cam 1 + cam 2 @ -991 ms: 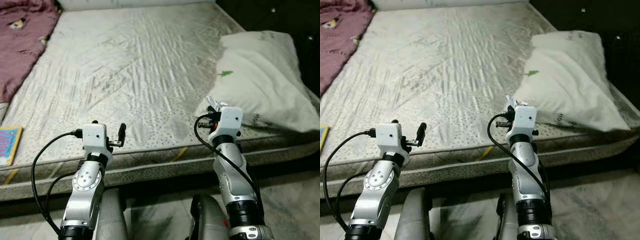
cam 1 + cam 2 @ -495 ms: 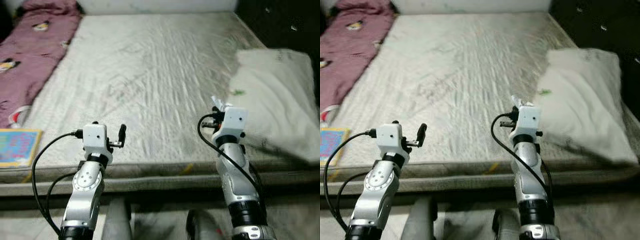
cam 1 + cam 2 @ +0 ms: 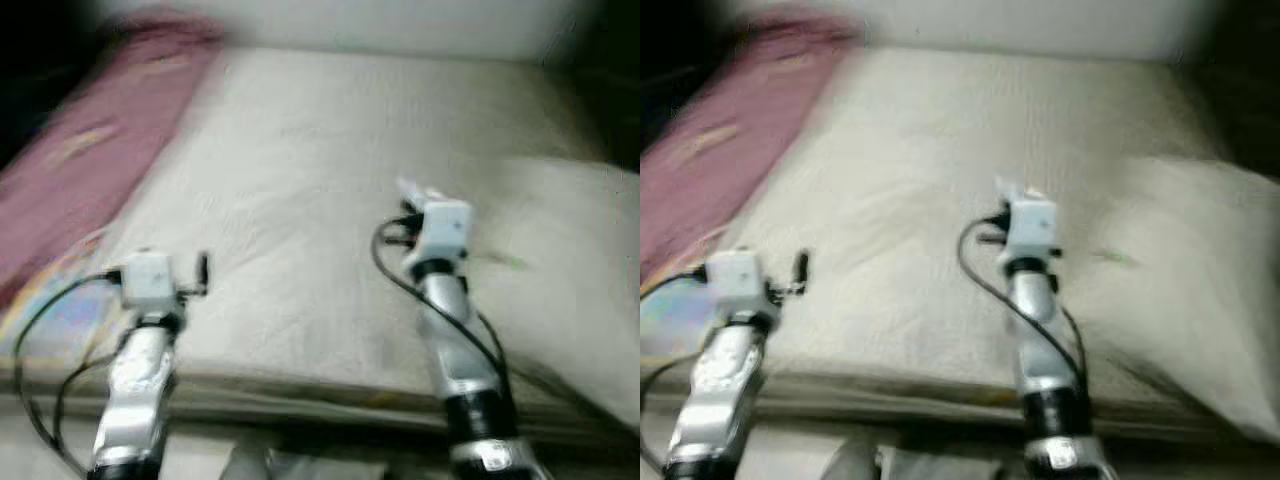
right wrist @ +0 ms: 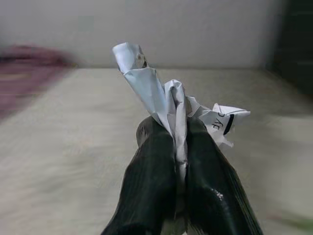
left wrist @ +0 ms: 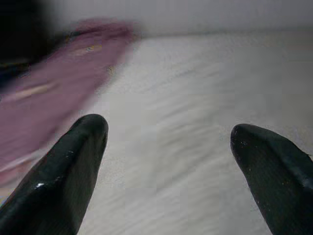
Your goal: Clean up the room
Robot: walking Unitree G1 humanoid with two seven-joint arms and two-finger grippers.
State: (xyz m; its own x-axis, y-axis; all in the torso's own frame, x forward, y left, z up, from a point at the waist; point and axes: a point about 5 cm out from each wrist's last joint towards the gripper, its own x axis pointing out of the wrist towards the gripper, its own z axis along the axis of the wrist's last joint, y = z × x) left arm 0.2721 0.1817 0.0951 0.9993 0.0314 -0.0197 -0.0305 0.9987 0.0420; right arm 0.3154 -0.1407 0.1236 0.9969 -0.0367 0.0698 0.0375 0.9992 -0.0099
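Observation:
My right gripper (image 4: 177,142) is shut on a crumpled white paper scrap (image 4: 166,98) that sticks up past its fingertips. In the eye views that gripper (image 3: 405,190) hovers over the near part of the bare mattress (image 3: 330,130), with the paper (image 3: 408,186) showing at its tip. My left gripper (image 5: 168,137) is open with nothing between its black fingers, and it is held over the mattress's near left edge (image 3: 203,268). The eye views are blurred.
A white pillow (image 3: 570,260) lies on the mattress's right side. A maroon blanket (image 3: 90,160) covers the left side. A colourful book (image 3: 60,310) lies at the near left corner. The mattress's front edge (image 3: 300,395) runs just before me.
The whole picture has shifted and blurred, so the camera has moved, turning toward the left. Both arms have risen and turned, and the paper stays in the right gripper.

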